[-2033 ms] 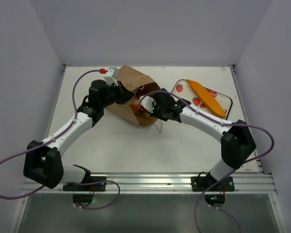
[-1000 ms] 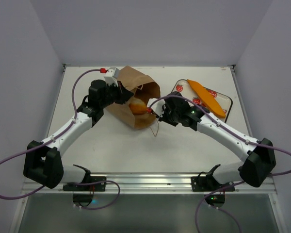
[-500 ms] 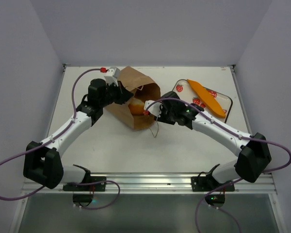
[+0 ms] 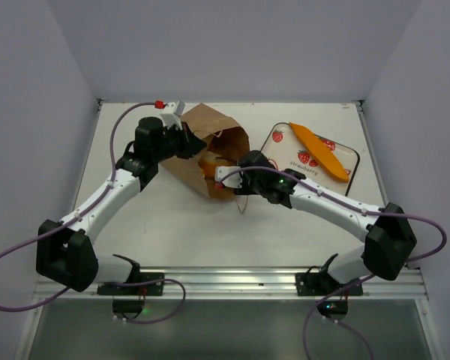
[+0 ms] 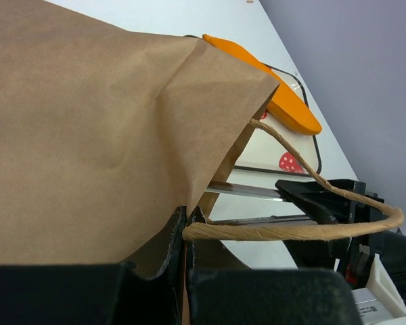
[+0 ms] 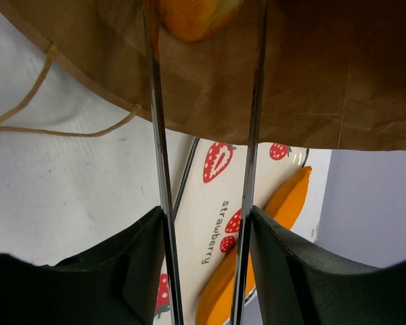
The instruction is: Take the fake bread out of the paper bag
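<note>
You are looking down on a white table where the paper bag [image 4: 207, 129] lies on its side left of centre, its closed end towards the far edge and its open mouth facing right and near, towards the right arm. The left gripper [image 5: 187, 229] is clamped together on the bag's rim, right where a twisted paper handle [image 5: 294, 230] is rooted, and holds that edge up so the mouth gapes. The fake bread [image 6: 197, 15] is inside the bag, just within the mouth; only a rounded golden-orange end shows, so you cannot tell which way its long axis runs. The right gripper [image 4: 219, 172] is the nearer hand to it: its two thin fingers [image 6: 155, 122] are spread apart and point straight into the opening, over the bag's lower lip. In the right wrist view the bread sits in line with the gap between them, at or just past the tips, which run out of the top of that view. Nothing is gripped there yet. The coming move seems to be a short reach further in along that same line, then a close on the bread. To the far right, close beside the bag's mouth, a strawberry-print tray [image 4: 285, 159] carries a long orange piece [image 4: 319, 148].
</note>
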